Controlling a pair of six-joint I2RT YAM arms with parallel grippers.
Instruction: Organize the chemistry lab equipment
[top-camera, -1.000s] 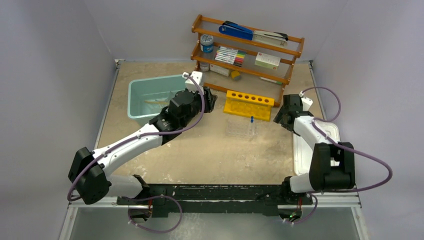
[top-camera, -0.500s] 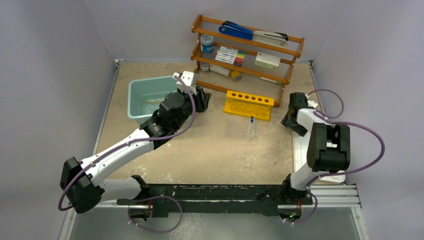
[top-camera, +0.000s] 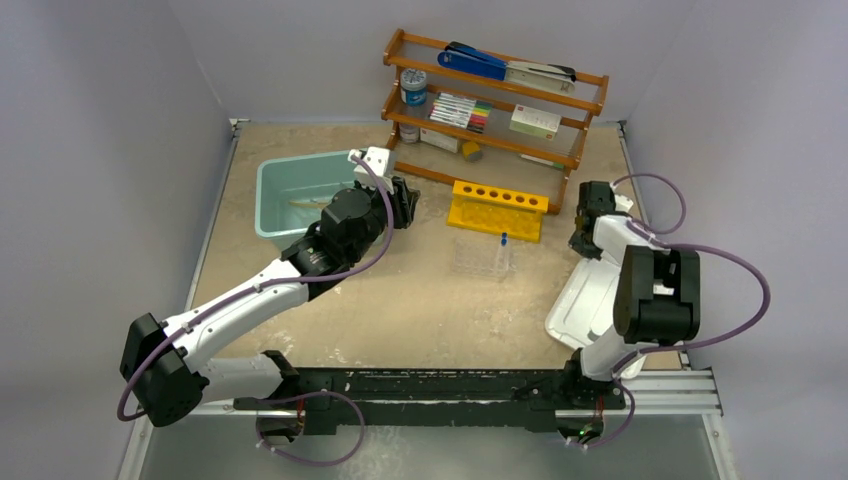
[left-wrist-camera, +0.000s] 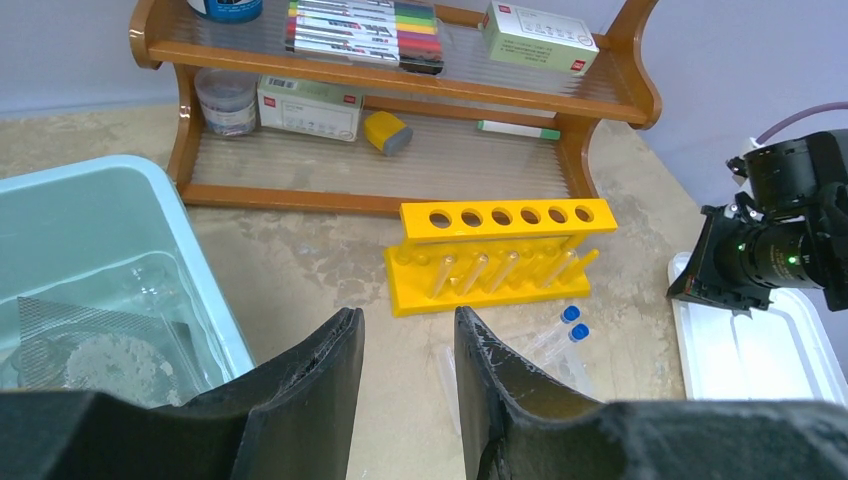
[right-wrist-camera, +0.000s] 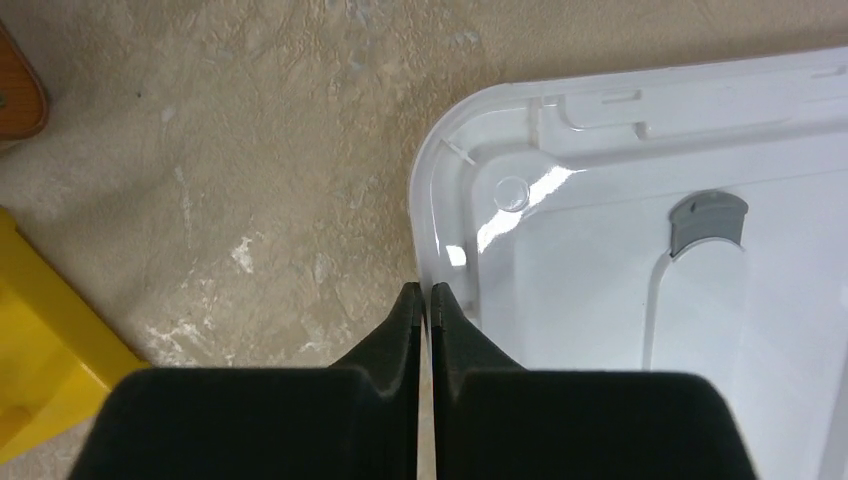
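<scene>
The yellow test-tube rack stands in front of the shelf. A clear square dish with blue-capped tubes lies just before it. A glass flask, a wire mesh and an amber tube lie inside the teal bin. My left gripper hovers open and empty between bin and rack. My right gripper is shut on the rim of the white lid, which sits skewed at the table's right.
A wooden shelf at the back holds markers, a blue stapler, small boxes and a jar. The bin wall runs close on the left of my left fingers. The table's right edge lies beside the lid.
My right gripper closed on the lid's rim, and the lid's near end swung left and tilted. The left arm drew back slightly towards the bin, its jaws unchanged.
</scene>
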